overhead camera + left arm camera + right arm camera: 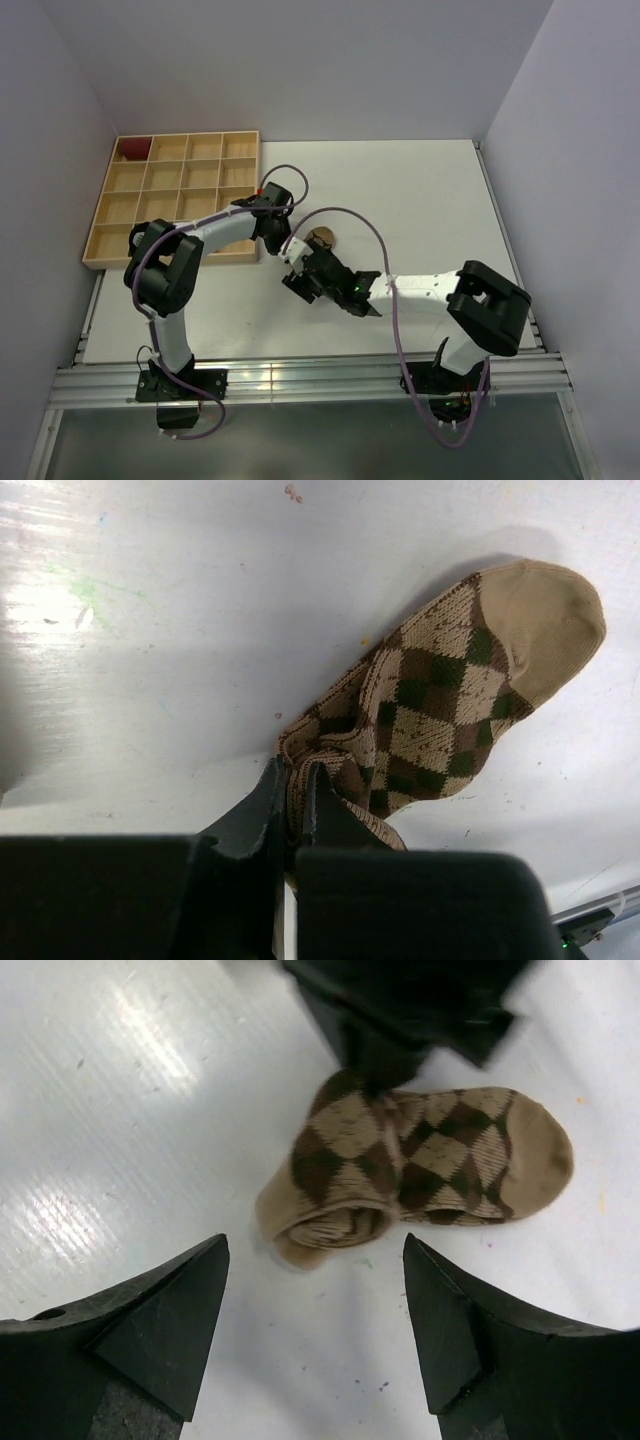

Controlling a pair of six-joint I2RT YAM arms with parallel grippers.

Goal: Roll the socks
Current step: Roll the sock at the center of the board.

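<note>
1. Top view: we find the tan sock (pixel 322 238) mid-frame.
2. Left wrist: our left gripper (pixel 290 798) clamps its bunched end, lower centre, pinning the roll.
3. Right wrist: our right gripper (pixel 315 1252) gapes open below the sock, empty.

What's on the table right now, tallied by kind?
tan sock: 1 (no second sock in view)
wooden tray: 1
dark red bundle: 1, in the tray's far-left corner compartment
Total: 3
</note>
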